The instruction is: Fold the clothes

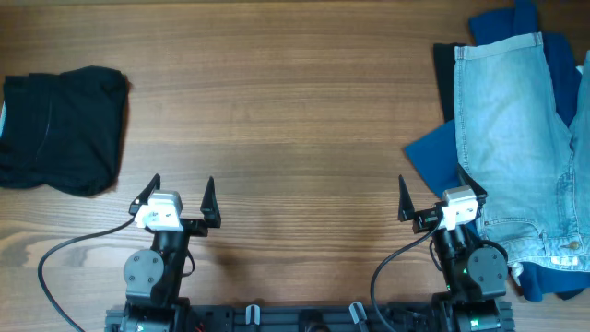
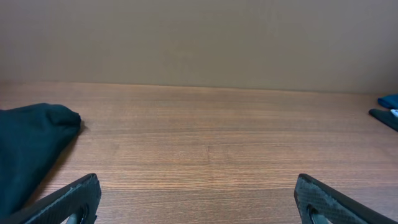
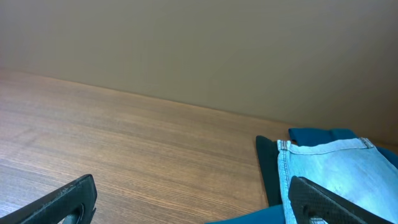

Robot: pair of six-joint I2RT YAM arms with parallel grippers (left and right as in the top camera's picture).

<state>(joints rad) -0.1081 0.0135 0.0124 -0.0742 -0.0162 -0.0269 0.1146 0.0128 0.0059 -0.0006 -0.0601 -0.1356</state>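
Clothes, overhead view: I see the pale denim shorts [image 1: 516,138] spread flat at the far right of the table [image 1: 295,92]. They lie on top of a dark blue garment [image 1: 431,152] that sticks out at their left and top. A black garment [image 1: 60,129] sits folded at the far left edge, well apart from both.
Left gripper, overhead view: the left gripper [image 1: 182,189] sits near the front edge over bare wood, jaws wide apart and holding nothing.
Right gripper, overhead view: the right gripper [image 1: 441,192] sits just beside the left edge of the shorts, jaws apart and empty.
Left wrist view: my two fingers [image 2: 68,202] fill the bottom corners, spread wide with only wood between them. The black garment [image 2: 28,146] lies ahead on the left. A sliver of the dark blue garment [image 2: 390,101] shows at the right edge.
Right wrist view: the fingers [image 3: 62,202] are spread wide here too, gripping nothing. The denim shorts [image 3: 342,168] lie ahead on the right, a stitched edge at their far end. The dark blue garment [image 3: 317,135] peeks out beyond them.
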